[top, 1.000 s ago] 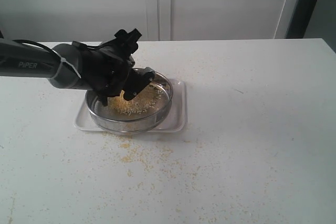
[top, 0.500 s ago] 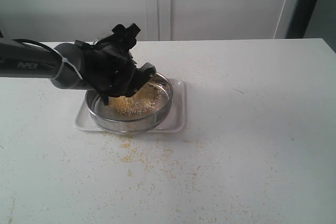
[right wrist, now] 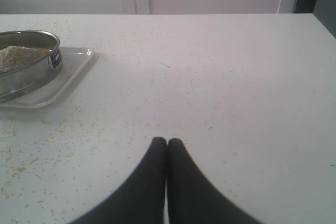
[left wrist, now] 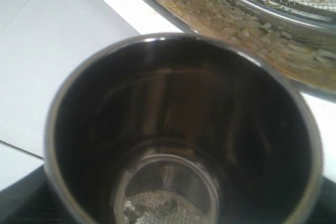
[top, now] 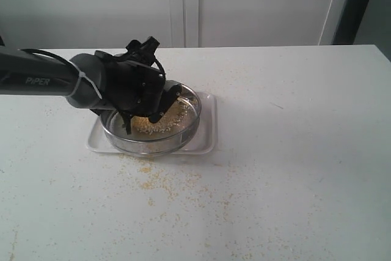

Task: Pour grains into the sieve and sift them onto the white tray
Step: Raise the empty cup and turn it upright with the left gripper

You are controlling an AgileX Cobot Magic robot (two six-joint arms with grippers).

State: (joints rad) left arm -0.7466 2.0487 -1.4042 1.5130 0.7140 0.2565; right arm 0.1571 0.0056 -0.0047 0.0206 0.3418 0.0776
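Over the sieve (top: 186, 129), which stood on the white tray (top: 209, 142) on the table (top: 293, 163), the left tool (top: 148, 110) was clamped on a small steel cup (left wrist: 184, 129), held tilted close to the sieve's rim. The cup was nearly empty, with only a little residue at its bottom. The grains (top: 168, 120) lay heaped in the sieve, yellow and whitish mixed. Stray grains (top: 156, 178) speckled the table in front of the tray. The right tool (right wrist: 167, 148) hung well apart from the tray, low above the table, its jaws pressed together.
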